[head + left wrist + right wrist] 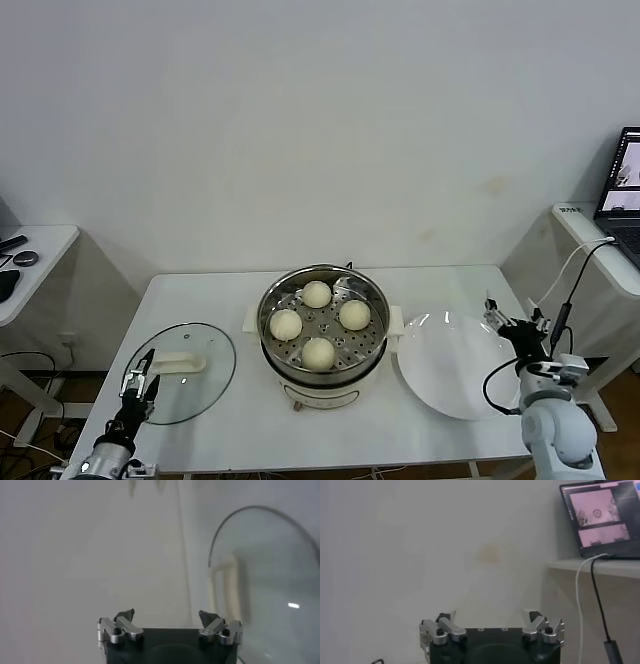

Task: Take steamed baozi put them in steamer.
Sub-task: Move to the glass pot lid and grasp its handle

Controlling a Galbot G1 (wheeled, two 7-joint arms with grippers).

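On the white tabletop point(220, 440) the steamer point(322, 352) stands in the middle, a shiny steel basket with a perforated floor on a white pot base; all four steamed baozi point(318, 353) already lie inside it, spaced apart in a loose diamond, one toward the wall, one toward the near edge, one to each side; none touches another.

Just to the right of the steamer lies a flat white plate point(455, 372), bare; to the left, well apart from the pot, a glass lid point(205, 385) with a white handle lies flat.

The left gripper point(140, 382) hangs low at the near left edge of the tabletop, over the lid's rim; its jaws stand wide apart and hold nothing; its wrist view shows the lid's curved edge just beside it.

The right gripper point(508, 325) sits off the right side, by the plate's far edge, likewise spread wide and empty; a laptop point(622, 190) rests on a side table point(585, 235) beyond it, its screen lit.
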